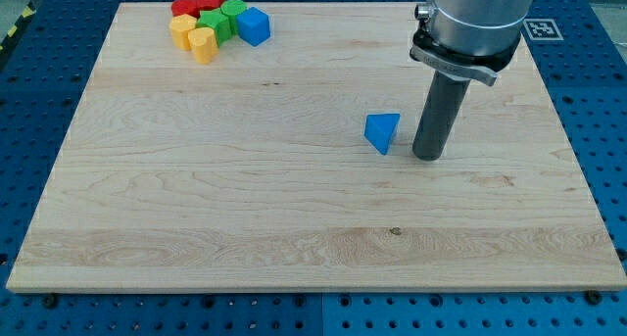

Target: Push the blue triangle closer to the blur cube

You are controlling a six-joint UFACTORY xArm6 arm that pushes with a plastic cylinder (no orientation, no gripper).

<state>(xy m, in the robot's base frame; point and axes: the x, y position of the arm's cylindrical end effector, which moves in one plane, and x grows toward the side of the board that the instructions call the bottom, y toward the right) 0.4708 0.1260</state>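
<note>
The blue triangle [382,132] lies alone on the wooden board, right of the board's middle. The blue cube [253,26] sits at the view's top left, at the right end of a cluster of blocks. My tip [427,156] rests on the board just to the right of the blue triangle, a small gap apart from it. The rod rises from the tip to the grey arm at the view's top right.
The cluster beside the blue cube holds a red star-like block [207,1], another red block [182,7], green blocks [224,19] and yellow blocks [193,37]. The board [294,228] lies on a blue perforated table [29,101].
</note>
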